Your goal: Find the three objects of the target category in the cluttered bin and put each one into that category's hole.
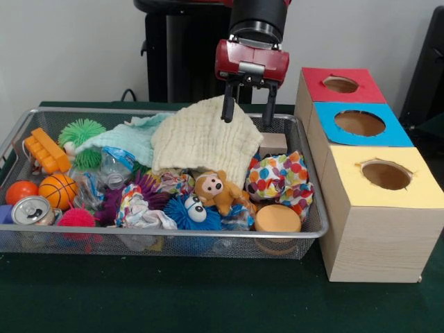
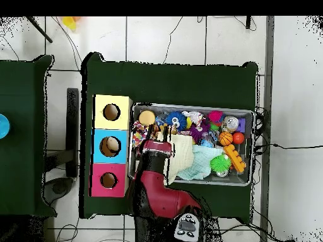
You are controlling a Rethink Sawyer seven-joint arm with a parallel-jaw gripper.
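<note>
The wire mesh bin (image 1: 173, 234) is full of clutter; it also shows in the overhead view (image 2: 202, 106). A tan-brown teddy bear (image 1: 215, 191) lies face up near the bin's front middle, between a blue googly-eyed spiky ball (image 1: 191, 211) and a dotted cloth (image 1: 281, 177). My gripper (image 1: 248, 109) hangs open and empty high over the bin's front half, near the teddy bear. In the overhead view the gripper (image 2: 159, 133) is over the bin's left part. The tiger and a third plush are hidden.
A wooden box right of the bin has a red hole (image 1: 340, 84), a blue hole (image 1: 359, 123) and a yellow hole (image 1: 386, 175). The bin also holds a mint cloth (image 1: 132, 142), a green spiky ball (image 1: 82, 132), an orange brick (image 1: 46, 151), a small basketball (image 1: 58, 191) and a can (image 1: 31, 210).
</note>
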